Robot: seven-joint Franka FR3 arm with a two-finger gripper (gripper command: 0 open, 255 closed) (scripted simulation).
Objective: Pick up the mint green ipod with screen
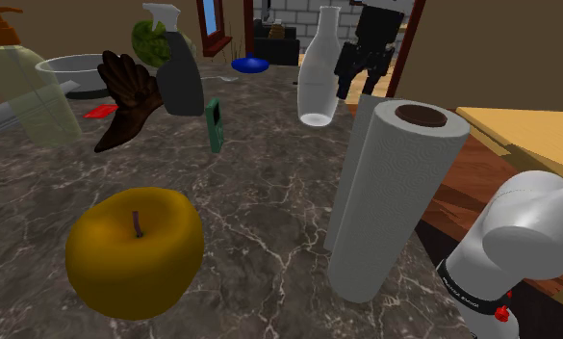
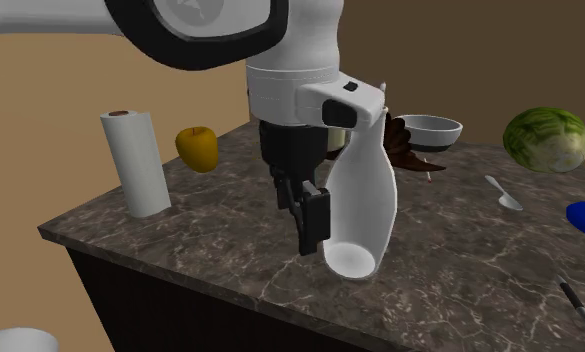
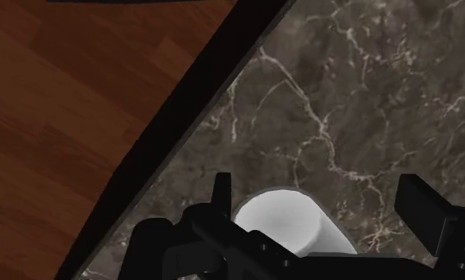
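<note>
gripper (image 2: 308,235): fingers apart, holding nothing, just beside bottle (image 1: 318,77) | ipod (image 1: 213,125): green, stands on its end, well apart from bottle, to the shoulder view's left | feel: I think light, stiff, slick, tips over easily | hold: pinch its two flat faces

- Dark veined marble countertop (image 1: 269,217), carrying the lot.
- Up front: yellow apple (image 1: 135,252), plus upright paper towel roll (image 1: 396,202) near the edge.
- Mid-surface: mint green ipod (image 1: 213,125), standing on end (just beside a dark brown feathery object (image 1: 125,101)).
- Farther back: white bottle (image 1: 319,67), grey bowl (image 1: 72,69), blue dish (image 1: 251,65).
</note>
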